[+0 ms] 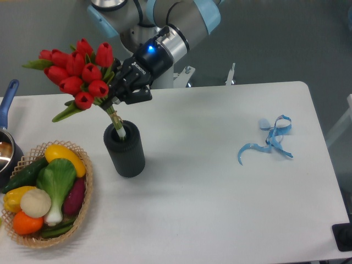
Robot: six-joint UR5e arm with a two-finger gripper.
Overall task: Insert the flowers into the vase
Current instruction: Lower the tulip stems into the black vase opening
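Note:
The red tulips (pixel 77 69) with green stems are tilted to the upper left, and their stem ends reach down into the round hole of the dark grey vase (pixel 125 149). The vase stands upright on the white table, left of centre. My gripper (pixel 111 98) comes in from the upper right and is shut on the stems just above the vase's rim, below the blooms. The lowest part of the stems is hidden inside the vase.
A wicker basket (pixel 82 212) of vegetables sits at the front left, close to the vase. A pot with a blue handle (pixel 6 99) is at the left edge. A blue curled ribbon (pixel 268 140) lies at the right of the white table (pixel 220 209).

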